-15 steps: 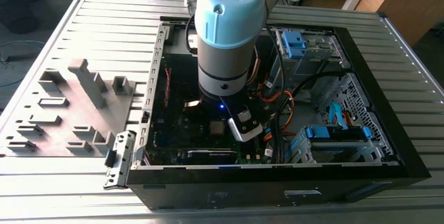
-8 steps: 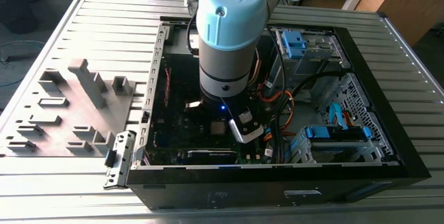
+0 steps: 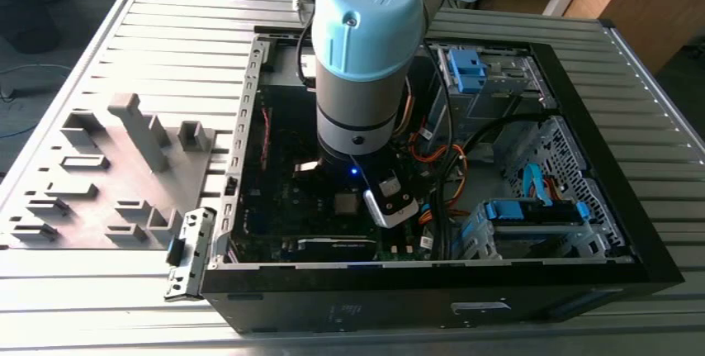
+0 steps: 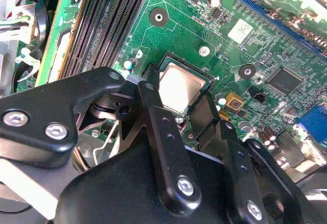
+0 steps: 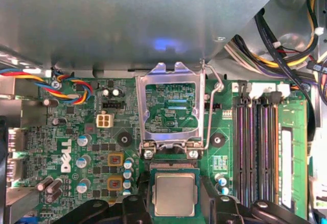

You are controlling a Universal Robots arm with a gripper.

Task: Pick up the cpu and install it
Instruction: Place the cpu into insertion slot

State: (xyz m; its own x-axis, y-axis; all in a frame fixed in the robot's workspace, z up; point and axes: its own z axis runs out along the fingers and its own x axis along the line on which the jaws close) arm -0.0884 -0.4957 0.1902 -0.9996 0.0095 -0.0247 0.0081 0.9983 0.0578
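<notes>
Gripper (image 5: 176,205) fingers (image 5: 134,206) clamp the cpu (image 5: 175,193) by two opposite edges, so it lies flat and square straight between them, at the socket (image 5: 173,166) just beside the hinge (image 5: 171,153) of the open retention frame (image 5: 168,76), though whether it is seated or just above I cannot tell.

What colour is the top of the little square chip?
The small flat square chip is shiny silver-grey, clearest in the first wrist view.

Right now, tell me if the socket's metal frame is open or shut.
Open: the frame is swung back, leaving the cpu uncovered.
</notes>
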